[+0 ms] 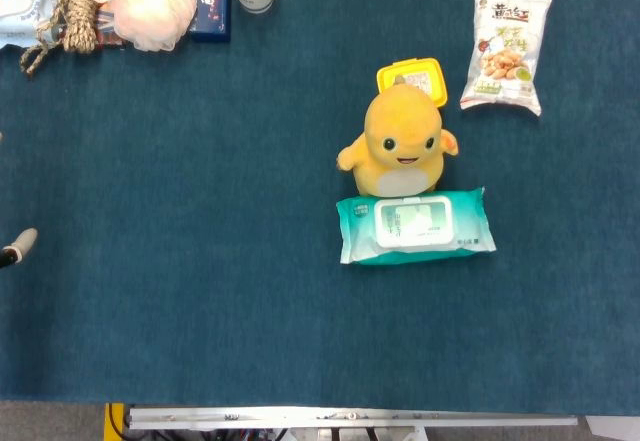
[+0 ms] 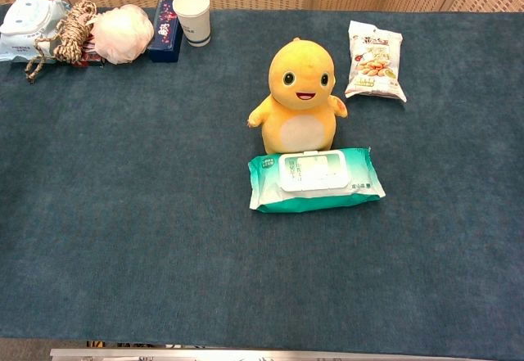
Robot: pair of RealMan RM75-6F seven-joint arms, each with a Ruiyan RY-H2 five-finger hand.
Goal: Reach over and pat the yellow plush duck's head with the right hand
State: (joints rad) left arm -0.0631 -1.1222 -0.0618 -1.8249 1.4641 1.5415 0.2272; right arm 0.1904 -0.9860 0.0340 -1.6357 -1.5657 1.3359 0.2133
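The yellow plush duck [image 1: 400, 141] [image 2: 300, 99] stands upright near the middle of the blue table, facing the robot. Its head [image 2: 303, 70] is bare, with nothing touching it. A green pack of wet wipes [image 1: 416, 225] [image 2: 315, 179] lies just in front of its feet. Only a grey fingertip of my left hand [image 1: 18, 246] pokes in at the left edge of the head view, far from the duck. How that hand's fingers lie is hidden. My right hand shows in neither view.
A yellow box [image 1: 412, 76] sits right behind the duck. A snack bag [image 1: 507, 43] [image 2: 376, 71] lies to the far right. Along the far left edge are a paper cup [image 2: 192, 17], a dark blue box [image 2: 165, 19], a pink mesh sponge [image 2: 121, 23], a rope coil [image 2: 70, 25] and a pale pack [image 2: 26, 15].
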